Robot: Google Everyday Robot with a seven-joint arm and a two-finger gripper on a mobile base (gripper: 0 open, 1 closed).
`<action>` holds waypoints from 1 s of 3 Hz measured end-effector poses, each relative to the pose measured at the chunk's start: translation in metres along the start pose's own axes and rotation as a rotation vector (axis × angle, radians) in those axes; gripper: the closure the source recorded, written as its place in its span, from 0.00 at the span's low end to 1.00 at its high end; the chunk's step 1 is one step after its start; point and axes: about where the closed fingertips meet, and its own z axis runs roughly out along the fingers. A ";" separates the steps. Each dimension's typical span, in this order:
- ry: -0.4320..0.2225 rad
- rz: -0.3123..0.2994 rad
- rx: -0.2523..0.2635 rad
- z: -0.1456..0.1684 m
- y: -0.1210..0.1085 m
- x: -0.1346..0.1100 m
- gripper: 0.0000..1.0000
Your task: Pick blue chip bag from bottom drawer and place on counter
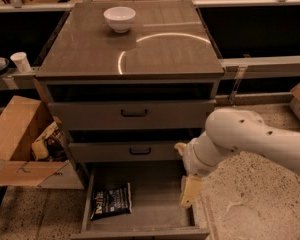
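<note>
The bottom drawer (155, 194) stands pulled out, and its grey floor is bare from the middle across to the 3 o'clock wall. The blue chip bag (111, 201) lies flat at 7 o'clock on that floor, just beside the left wall. Above, the tabletop (160, 54) carries a white bowl (119, 19) at 11 o'clock, with bare surface toward 5 o'clock. The end effector (190, 191) hangs at the drawer's 3 o'clock edge, apart from the bag. It is open.
</note>
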 end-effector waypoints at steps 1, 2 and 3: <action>-0.052 -0.016 -0.046 0.076 0.002 0.007 0.00; -0.106 -0.011 -0.099 0.147 0.008 0.013 0.00; -0.136 0.056 -0.171 0.228 0.021 0.024 0.00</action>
